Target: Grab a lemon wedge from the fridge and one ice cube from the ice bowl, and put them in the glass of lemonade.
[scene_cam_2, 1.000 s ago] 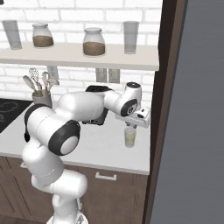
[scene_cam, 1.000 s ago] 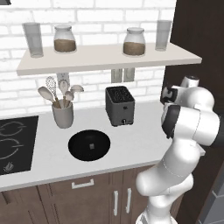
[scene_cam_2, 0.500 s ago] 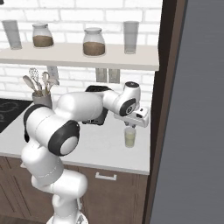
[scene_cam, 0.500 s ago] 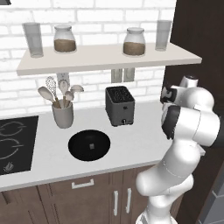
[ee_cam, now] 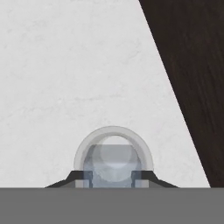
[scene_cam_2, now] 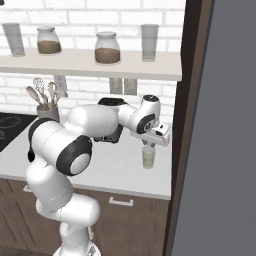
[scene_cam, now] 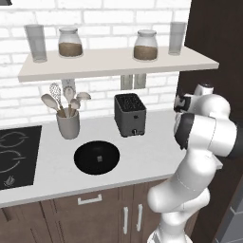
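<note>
Nothing moved; fingers [ee_cam: 112, 177] grip ice cube [ee_cam: 112, 168]

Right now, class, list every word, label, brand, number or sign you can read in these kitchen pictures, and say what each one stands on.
None: no picture holds readable text.
The two jars on the shelf carry no labels.
The toaster shows no brand.
The stovetop has ring marks and a small mark at its front, too small to read.
The glass of lemonade is plain.

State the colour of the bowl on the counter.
The ice bowl is black all over, seen best in the left base view.
</note>
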{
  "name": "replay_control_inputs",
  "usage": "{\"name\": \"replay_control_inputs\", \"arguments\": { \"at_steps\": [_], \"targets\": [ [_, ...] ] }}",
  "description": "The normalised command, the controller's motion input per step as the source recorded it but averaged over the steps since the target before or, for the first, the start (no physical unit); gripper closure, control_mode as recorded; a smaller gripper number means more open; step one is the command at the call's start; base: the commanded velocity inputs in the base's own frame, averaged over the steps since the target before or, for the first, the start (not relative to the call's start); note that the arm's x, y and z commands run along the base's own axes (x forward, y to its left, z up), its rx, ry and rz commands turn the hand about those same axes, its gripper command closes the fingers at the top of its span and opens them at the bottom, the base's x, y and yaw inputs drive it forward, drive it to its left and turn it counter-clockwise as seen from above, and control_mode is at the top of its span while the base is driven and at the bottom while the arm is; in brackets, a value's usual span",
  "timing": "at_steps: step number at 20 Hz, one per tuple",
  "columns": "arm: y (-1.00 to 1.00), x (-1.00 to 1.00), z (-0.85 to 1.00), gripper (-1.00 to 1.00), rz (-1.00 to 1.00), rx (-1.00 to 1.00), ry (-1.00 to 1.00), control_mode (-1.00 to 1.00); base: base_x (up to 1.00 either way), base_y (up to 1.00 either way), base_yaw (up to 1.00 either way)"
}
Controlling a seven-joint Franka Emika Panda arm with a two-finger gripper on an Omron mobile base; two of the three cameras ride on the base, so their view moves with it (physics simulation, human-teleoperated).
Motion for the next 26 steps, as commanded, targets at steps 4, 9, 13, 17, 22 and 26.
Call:
{"name": "replay_control_inputs", "arguments": {
  "at_steps": [4, 9, 13, 17, 22, 26],
  "targets": [
    [0.0, 0.0, -0.21, 1.0, 0.0, 0.0, 0.0, -1.0, 0.0, 0.0, 0.0],
    [0.0, -0.01, -0.14, 1.0, 0.0, 0.0, 0.0, -1.0, 0.0, 0.0, 0.0],
    [0.0, -0.06, 0.0, 1.0, 0.0, 0.0, -0.01, -1.0, 0.0, 0.0, 0.0],
    [0.0, -0.01, 0.0, 1.0, 0.0, 0.0, 0.0, -1.0, 0.0, 0.0, 0.0],
    [0.0, 0.0, 0.0, 1.0, 0.0, 0.0, 0.0, -1.0, 0.0, 0.0, 0.0],
    [0.0, 0.0, 0.0, -1.0, 0.0, 0.0, 0.0, -1.0, 0.0, 0.0, 0.0]
  ]
}}
